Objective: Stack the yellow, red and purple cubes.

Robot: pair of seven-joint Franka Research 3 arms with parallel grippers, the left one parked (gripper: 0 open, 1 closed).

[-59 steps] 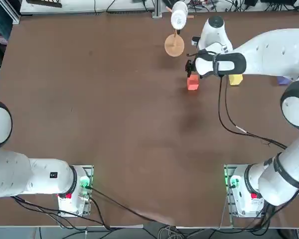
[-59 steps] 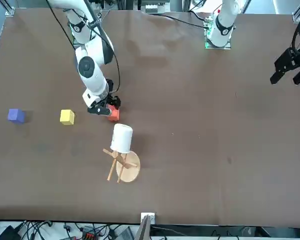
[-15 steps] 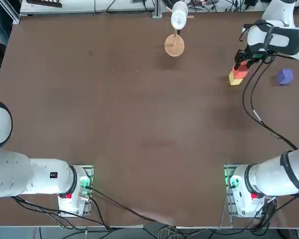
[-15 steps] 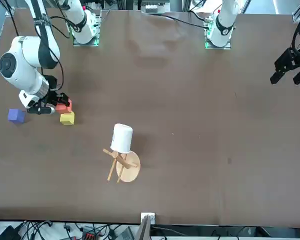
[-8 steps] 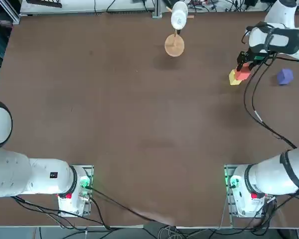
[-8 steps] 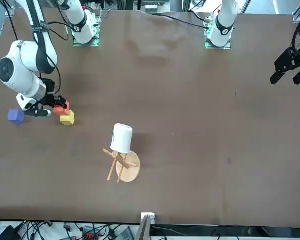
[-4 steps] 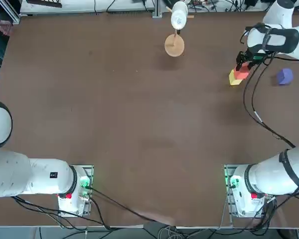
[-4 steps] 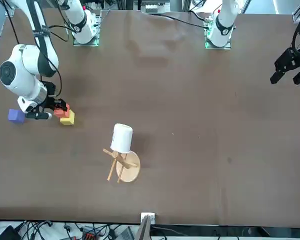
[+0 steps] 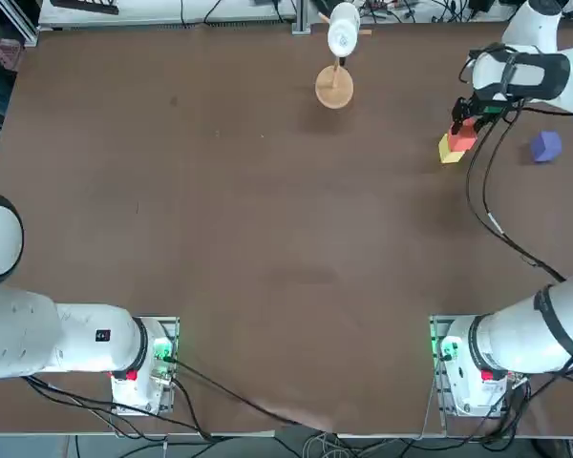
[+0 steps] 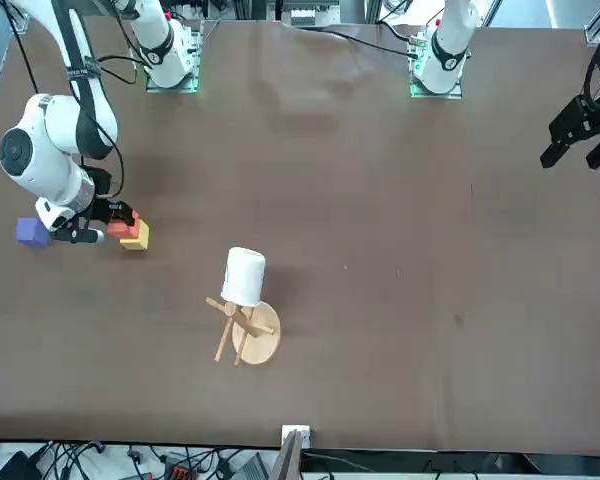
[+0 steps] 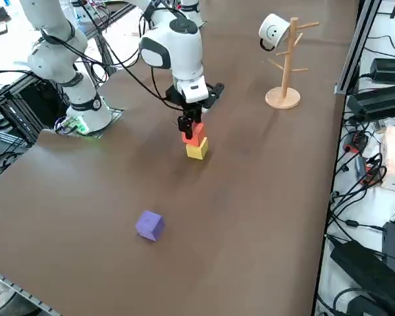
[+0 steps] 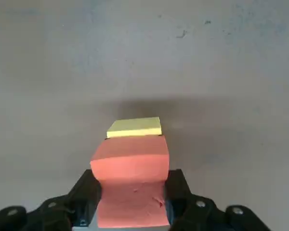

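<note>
My right gripper [image 11: 189, 126] is shut on the red cube [image 11: 194, 134] and holds it directly on top of the yellow cube [image 11: 197, 150]; their faces look in contact. In the wrist view the red cube [image 12: 131, 178] is clamped between the black fingers [image 12: 85, 193], with the yellow cube [image 12: 135, 127] showing just below it. From overhead the gripper [image 9: 465, 120], red cube [image 9: 461, 136] and yellow cube [image 9: 448, 149] are at the far right of the table. The purple cube [image 9: 546, 145] lies alone on the table, further to the right.
A wooden mug stand [image 9: 334, 87] with a white cup [image 9: 343, 29] stands at the far middle edge, left of the cubes. The table runs well beyond the purple cube [image 11: 149, 225]. A black cable [image 9: 477, 205] hangs from the right arm.
The right gripper has moved sideways with the red cube, bringing it onto the yellow cube. The purple cube and the stand have not moved.
</note>
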